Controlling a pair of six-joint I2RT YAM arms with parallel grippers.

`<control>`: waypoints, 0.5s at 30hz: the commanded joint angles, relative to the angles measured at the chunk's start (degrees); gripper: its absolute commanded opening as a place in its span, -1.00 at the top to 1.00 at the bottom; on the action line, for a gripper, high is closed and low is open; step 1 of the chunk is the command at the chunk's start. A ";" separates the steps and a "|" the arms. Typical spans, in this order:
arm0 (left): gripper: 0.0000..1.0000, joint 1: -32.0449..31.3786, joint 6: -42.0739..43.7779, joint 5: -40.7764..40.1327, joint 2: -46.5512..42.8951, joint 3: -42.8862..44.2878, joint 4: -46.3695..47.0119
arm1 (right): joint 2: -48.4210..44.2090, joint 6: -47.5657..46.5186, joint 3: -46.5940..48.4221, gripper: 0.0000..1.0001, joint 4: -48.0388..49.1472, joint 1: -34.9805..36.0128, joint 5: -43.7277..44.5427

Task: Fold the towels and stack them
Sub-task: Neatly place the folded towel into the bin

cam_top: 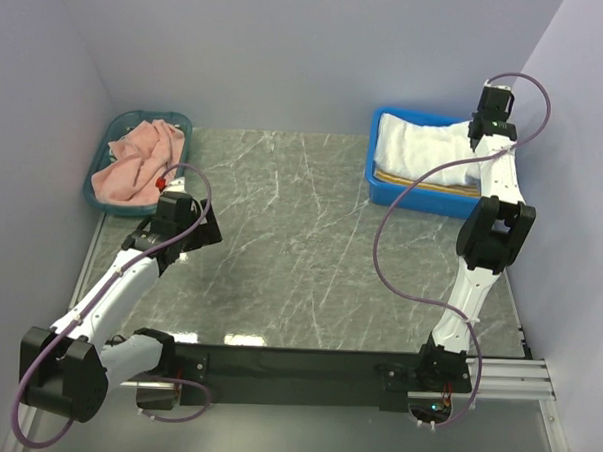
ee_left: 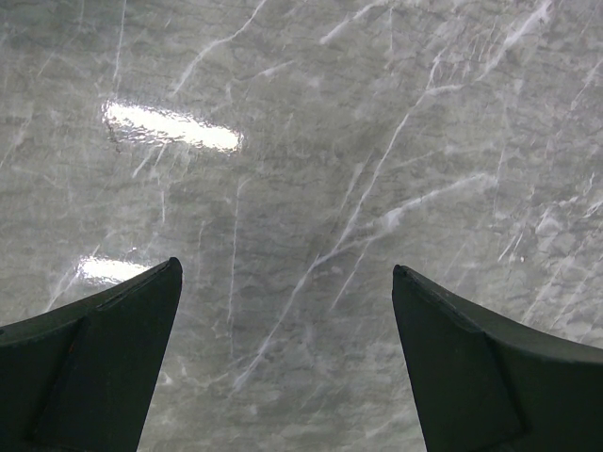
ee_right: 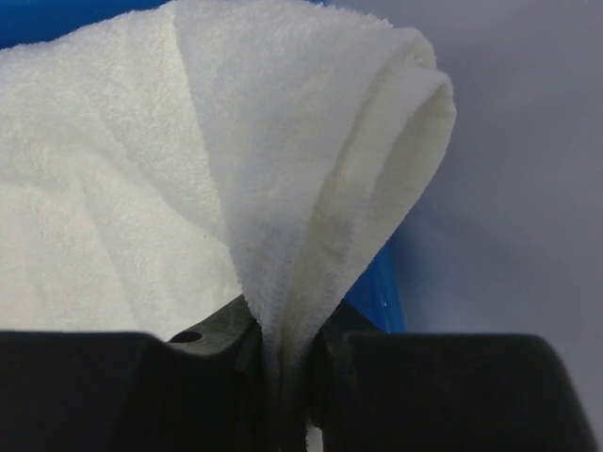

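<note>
The right gripper [ee_right: 283, 377] pinches a fold of the white towel [ee_right: 188, 169], most of which lies across the blue bin [cam_top: 381, 184] at far right, probably the stacking spot. The left gripper [ee_left: 287, 358] hangs spread and empty over the table [ee_left: 377, 141], near the teal basket [cam_top: 96, 189] holding the crumpled pink towel [cam_top: 136, 164], likely its next pick.
</note>
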 commanded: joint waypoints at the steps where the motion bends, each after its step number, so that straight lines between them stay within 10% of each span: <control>1: -0.98 0.23 0.93 0.57 -0.17 0.46 1.81 | -0.30 -0.10 0.85 0.48 6.18 -0.38 5.63; 7: -0.98 0.23 0.84 0.57 -0.52 0.37 1.81 | 0.41 3.59 2.79 -0.10 9.44 0.14 14.42; 15: -0.98 0.23 0.67 0.92 -1.58 0.37 1.90 | -6.44 9.92 -1.77 -0.09 11.63 0.32 1.81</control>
